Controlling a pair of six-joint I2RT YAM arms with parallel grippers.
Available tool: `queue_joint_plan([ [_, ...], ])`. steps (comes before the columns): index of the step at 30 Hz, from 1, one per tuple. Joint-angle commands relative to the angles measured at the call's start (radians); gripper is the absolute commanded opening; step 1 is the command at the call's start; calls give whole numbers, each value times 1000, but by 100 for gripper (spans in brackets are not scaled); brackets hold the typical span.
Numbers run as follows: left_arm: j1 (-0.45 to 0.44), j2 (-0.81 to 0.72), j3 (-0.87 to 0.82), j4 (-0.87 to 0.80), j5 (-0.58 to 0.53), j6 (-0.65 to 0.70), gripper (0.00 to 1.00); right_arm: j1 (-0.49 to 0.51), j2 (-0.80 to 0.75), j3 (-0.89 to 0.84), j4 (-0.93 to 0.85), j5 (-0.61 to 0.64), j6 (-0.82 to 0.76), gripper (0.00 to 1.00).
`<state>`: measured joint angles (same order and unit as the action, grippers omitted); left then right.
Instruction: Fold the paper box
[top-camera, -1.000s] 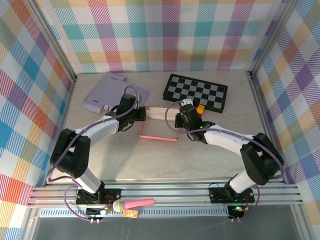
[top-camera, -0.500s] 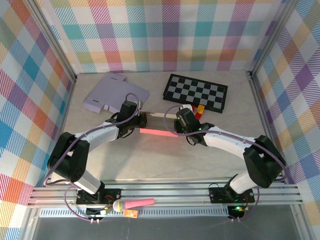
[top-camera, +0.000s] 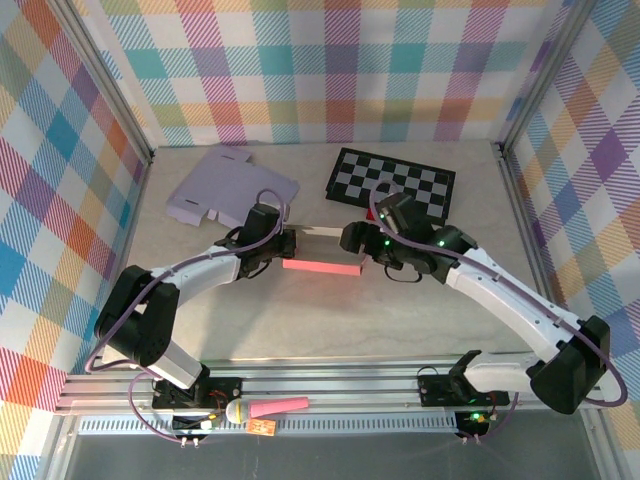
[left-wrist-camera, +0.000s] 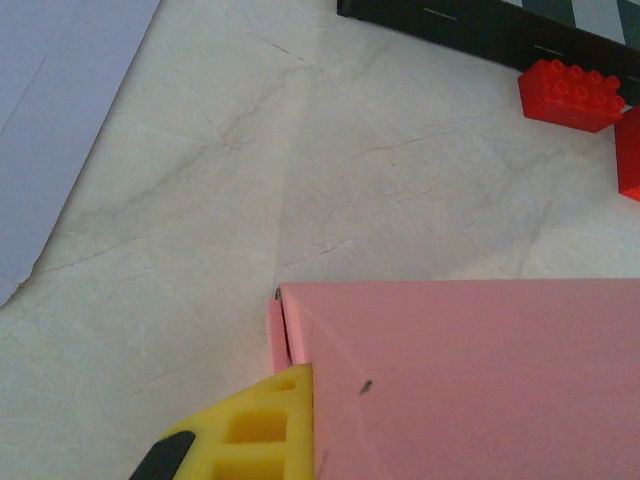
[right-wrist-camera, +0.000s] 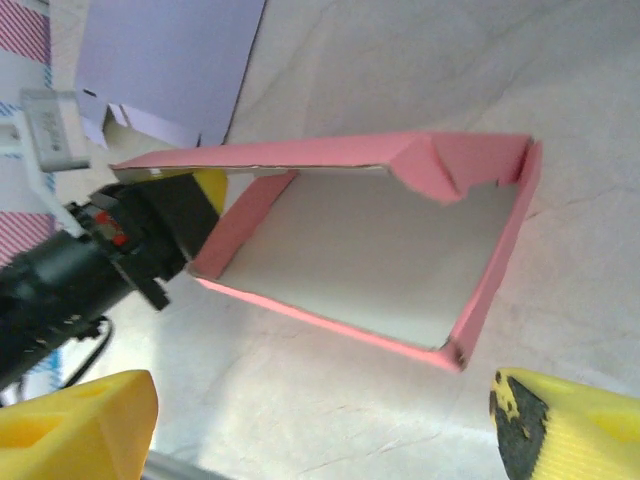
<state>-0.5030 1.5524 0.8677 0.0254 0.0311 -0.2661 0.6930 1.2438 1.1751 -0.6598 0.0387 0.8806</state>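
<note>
The paper box is a shallow pink tray with a white inside. It stands tipped on its long side at mid table. My left gripper is shut on its left end wall, and one yellow finger presses against the pink wall. From the right wrist view the left gripper clamps that far end. My right gripper is open just off the box's right end, its yellow fingertips wide apart and touching nothing.
A black-and-white checkered mat lies at the back right, with red bricks at its near edge. A flat lavender cardboard sheet lies at the back left. Plaid walls enclose the table on three sides.
The right gripper opened, let go of the box's right end and rose above it. The box tipped from lying flat onto its side, still held by the left gripper.
</note>
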Motion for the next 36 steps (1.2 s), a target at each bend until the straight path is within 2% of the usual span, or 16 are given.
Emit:
queue_joint_plan([
  [1,-15,-17,20,-53,-20,21,3,-79,13,81,-113,-117,111,86],
  [4,-22,-20,21,-56,-25,24,3,-204,80,150,-182,-222,163,84],
  [7,-28,-30,12,-54,-28,27,3,-324,158,170,-168,-359,193,80],
  [11,-36,-37,4,-59,-35,27,3,-408,315,254,-183,-503,190,75],
  [15,-43,-49,1,-61,-45,25,3,-413,482,379,-286,-564,121,73],
  [21,-65,-65,-19,-60,-59,15,5,-406,547,326,-215,-625,131,65],
  [25,-82,-82,-33,-65,-77,0,5,-386,554,299,-212,-657,113,55],
  [30,-95,-91,-54,-60,-85,-25,6,-364,524,206,-209,-650,93,48],
  [36,-111,-93,-68,-51,-91,-55,5,-358,465,131,-228,-576,72,48],
])
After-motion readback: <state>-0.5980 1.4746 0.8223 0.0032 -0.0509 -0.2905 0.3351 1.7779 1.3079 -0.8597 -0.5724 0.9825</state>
